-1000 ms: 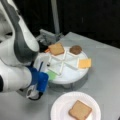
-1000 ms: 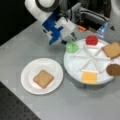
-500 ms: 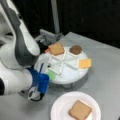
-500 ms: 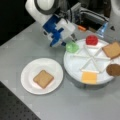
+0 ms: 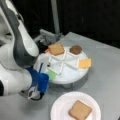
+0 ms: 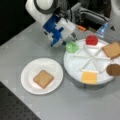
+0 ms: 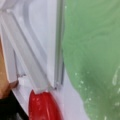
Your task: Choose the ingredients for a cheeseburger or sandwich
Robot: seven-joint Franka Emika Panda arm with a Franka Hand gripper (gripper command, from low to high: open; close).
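Observation:
The green disc (image 6: 72, 46) lies in a compartment at the rim of the white divided tray (image 6: 75, 67), and my gripper (image 6: 65, 41) hangs right over its edge. In the wrist view the green disc (image 7: 92, 62) fills the right half, very close. Beside it on the tray sit the red disc (image 6: 91, 40) and a toast square (image 6: 112, 49). In a front view the gripper (image 5: 43, 78) shows by the green disc (image 5: 52, 75), with the toast square (image 5: 56, 48) further back. One toast square (image 6: 43, 78) lies on the paper plate (image 6: 27, 75).
The tray also holds a yellow cheese square (image 6: 89, 77) and a dark brown patty (image 6: 113, 70). The wrist view shows the tray's white dividers (image 7: 32, 62) and the red disc (image 7: 43, 105). Dark equipment (image 6: 92, 17) stands behind the tray.
My gripper has hardly moved near the green disc. The food pieces and the plate have not moved.

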